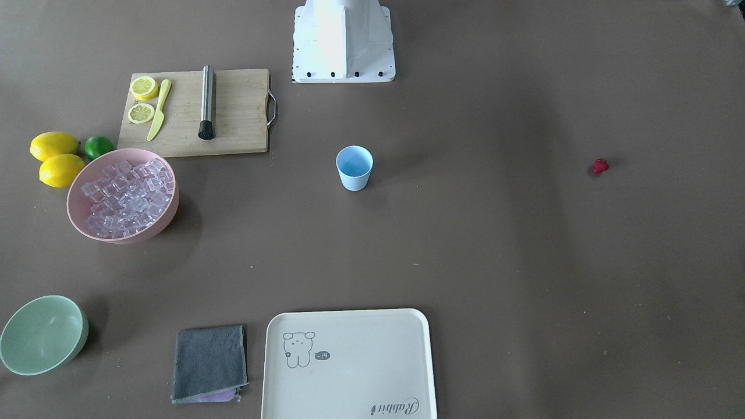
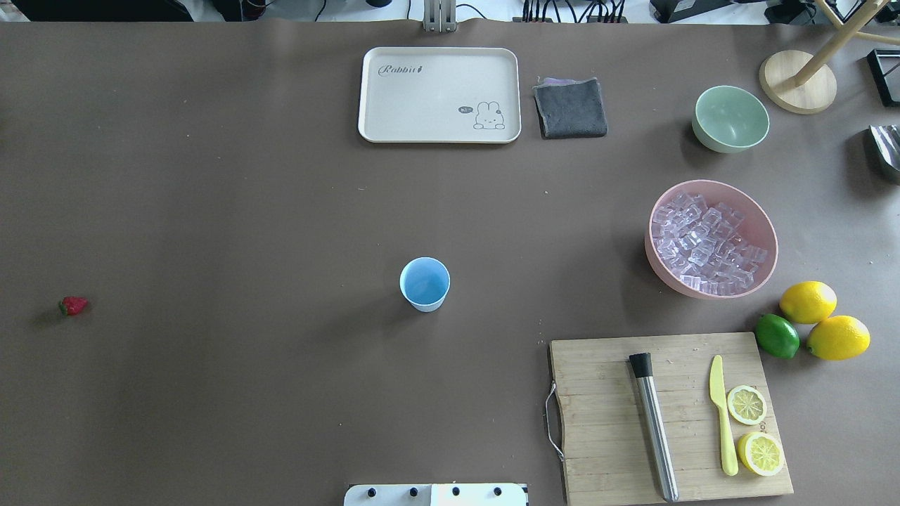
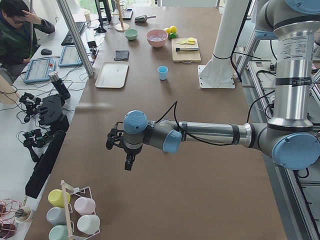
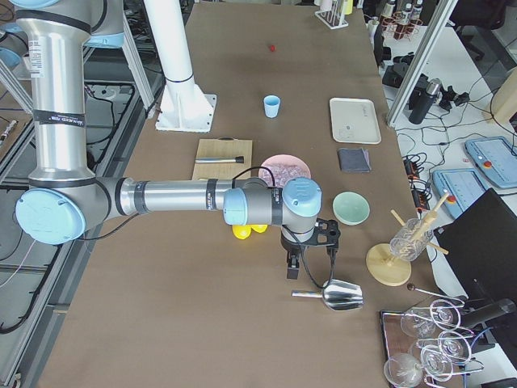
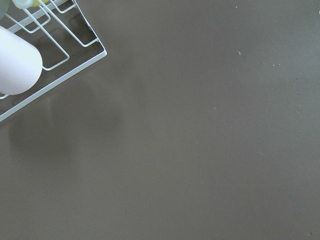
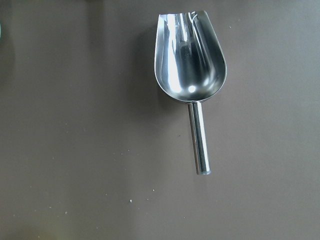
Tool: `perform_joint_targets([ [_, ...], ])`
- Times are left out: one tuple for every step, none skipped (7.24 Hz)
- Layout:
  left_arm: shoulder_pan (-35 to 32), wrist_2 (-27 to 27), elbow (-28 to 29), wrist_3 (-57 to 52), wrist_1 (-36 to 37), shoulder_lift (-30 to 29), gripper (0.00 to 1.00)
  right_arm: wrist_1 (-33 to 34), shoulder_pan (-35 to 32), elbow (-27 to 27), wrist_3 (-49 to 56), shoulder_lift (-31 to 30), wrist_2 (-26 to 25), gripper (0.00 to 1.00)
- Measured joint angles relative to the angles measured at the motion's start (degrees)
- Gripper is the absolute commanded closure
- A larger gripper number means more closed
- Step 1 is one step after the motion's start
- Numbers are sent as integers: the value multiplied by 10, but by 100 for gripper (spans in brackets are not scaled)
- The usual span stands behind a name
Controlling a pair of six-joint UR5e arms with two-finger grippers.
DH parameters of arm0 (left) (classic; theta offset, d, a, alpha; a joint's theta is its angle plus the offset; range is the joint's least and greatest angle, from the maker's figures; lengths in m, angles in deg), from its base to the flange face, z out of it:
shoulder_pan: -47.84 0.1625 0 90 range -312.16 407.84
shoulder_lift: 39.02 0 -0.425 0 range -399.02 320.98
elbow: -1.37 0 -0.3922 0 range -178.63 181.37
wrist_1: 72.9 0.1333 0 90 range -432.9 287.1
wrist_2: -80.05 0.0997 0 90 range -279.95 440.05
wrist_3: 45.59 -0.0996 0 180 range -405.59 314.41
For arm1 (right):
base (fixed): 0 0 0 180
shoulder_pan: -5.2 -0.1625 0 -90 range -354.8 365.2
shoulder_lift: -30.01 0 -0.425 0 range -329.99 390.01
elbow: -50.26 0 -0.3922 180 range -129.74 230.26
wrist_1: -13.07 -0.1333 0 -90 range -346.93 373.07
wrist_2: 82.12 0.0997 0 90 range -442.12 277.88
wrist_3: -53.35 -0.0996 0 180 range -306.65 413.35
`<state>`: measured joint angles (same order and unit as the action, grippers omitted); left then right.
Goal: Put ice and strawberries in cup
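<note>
Right under my right wrist cam: 1 shiny steel scoop (image 6: pixel 190 60) lying flat on the brown table (image 2: pixel 246 211), bowl end up, handle pointing down the frame. My right gripper (image 4: pixel 293 267) hangs just above it, pointing down. It only shows from the side, but the fingers are apart. Same story for my left gripper (image 3: pixel 128 164), which hovers over bare table at the other end, near a wire rack (image 5: pixel 75 65) with 5 pastel mugs (image 3: pixel 84 205) on it.

Task stuff, counted:
- 1 light blue cup (image 2: pixel 425 283), upright in the middle of the table, nothing touching it.
- 1 tiny red strawberry (image 2: pixel 73 305), alone on the table, well apart from the cup on my left side.
- ice (image 2: pixel 703 246): too many clear cubes to count, all piled in 1 pink bowl (image 2: pixel 768 226) on my right side.

Everything else:
- 1 green bowl (image 2: pixel 730 118) beyond the pink one.
- 2 whole lemons (image 2: pixel 808 301) and 1 lime (image 2: pixel 777 335), bunched together just beside the pink bowl.
- 1 wooden cutting board (image 2: pixel 605 422) carrying 2 lemon halves (image 2: pixel 747 405), 1 yellow knife (image 2: pixel 722 414) and 1 steel muddler (image 2: pixel 654 429).
- 1 cream tray (image 2: pixel 422 105) with a rabbit print at the far edge, and 1 folded grey cloth (image 2: pixel 570 107) just beside it.
</note>
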<state>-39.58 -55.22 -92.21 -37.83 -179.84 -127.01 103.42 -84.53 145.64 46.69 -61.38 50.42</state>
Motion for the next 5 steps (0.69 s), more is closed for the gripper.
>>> perform_joint_targets([
  [5, -1, 0, 0, -1, -3, 2, 0, 0, 2, -1, 0, 0, 0],
  [9, 0, 3, 0, 0, -8, 2, 0, 0, 5, -1, 0, 0, 0],
  [12, 0, 12, 0, 1, -19, 2, 0, -1, 7, -1, 0, 0, 0],
  [13, -1, 21, 1, 1, -29, 2, 0, -1, 8, -2, 1, 0, 0],
  [13, -2, 27, 0, -4, -32, 2, 0, -1, 9, -2, 4, -1, 0],
])
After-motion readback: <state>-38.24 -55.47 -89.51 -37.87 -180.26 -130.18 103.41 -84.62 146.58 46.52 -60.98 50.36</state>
